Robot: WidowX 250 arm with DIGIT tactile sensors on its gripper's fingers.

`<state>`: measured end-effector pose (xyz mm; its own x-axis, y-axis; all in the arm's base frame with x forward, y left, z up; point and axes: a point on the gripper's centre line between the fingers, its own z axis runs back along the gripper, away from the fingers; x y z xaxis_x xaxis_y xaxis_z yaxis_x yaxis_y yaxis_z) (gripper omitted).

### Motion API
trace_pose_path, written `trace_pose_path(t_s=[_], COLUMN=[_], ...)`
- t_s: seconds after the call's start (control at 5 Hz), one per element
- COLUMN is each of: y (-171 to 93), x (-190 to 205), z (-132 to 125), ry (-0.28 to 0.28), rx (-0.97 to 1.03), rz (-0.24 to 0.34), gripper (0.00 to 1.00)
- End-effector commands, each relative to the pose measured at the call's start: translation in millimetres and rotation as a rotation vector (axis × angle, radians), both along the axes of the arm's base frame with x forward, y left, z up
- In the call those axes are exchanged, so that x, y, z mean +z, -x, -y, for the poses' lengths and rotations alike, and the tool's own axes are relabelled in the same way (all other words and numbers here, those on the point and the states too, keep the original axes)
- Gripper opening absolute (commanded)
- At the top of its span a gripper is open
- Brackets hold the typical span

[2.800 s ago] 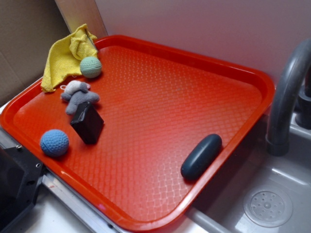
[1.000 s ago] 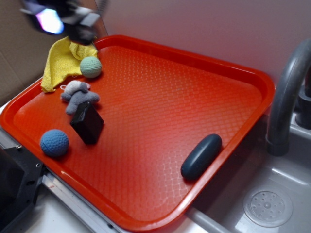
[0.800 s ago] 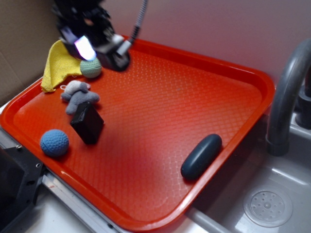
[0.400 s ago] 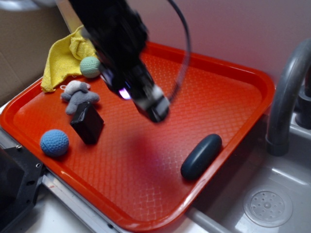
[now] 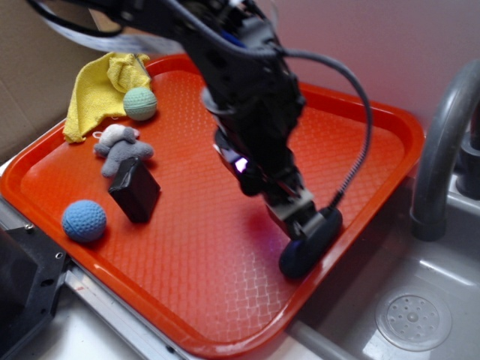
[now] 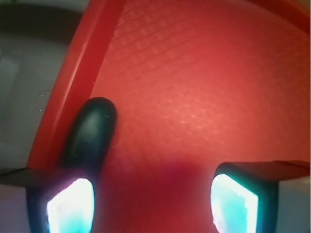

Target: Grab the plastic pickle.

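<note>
Black jointed arm [image 5: 251,105] trailing a grey braided cable [image 5: 360,127] (fingers [image 6: 68,204] glow cyan-white).

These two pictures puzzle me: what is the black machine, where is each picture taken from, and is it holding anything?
The black machine is a robot arm ending in a gripper, a two-fingered clamp. One picture comes from a camera to the side; the other from a camera on the arm's wrist, looking down past its two glowing fingers. On the red tray lie a yellow cloth, a green ball, a grey soft toy, a black block, a blue ball and the dark plastic pickle near the tray's edge by the sink. The fingers stand apart; one is over the pickle's end. Nothing is held yet.
</note>
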<state>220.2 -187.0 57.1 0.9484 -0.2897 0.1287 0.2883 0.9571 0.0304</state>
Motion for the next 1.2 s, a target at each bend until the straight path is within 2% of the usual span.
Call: trace_pose_path(t_s=[0.0, 0.4, 0.6, 0.8, 1.0], y=[-4, 7, 5, -5, -4], x=[-5, 7, -3, -14, -32], z=[20, 15, 7, -7, -28], ry=[0.029, 0.071, 0.031, 0.044, 0.047], rx=[-0.013, 0.017, 0.035, 0.064, 0.123], rz=[0.012, 0.013, 0.007, -0.033, -0.105], gripper=[1.00, 1.00, 1.00, 1.00, 1.00])
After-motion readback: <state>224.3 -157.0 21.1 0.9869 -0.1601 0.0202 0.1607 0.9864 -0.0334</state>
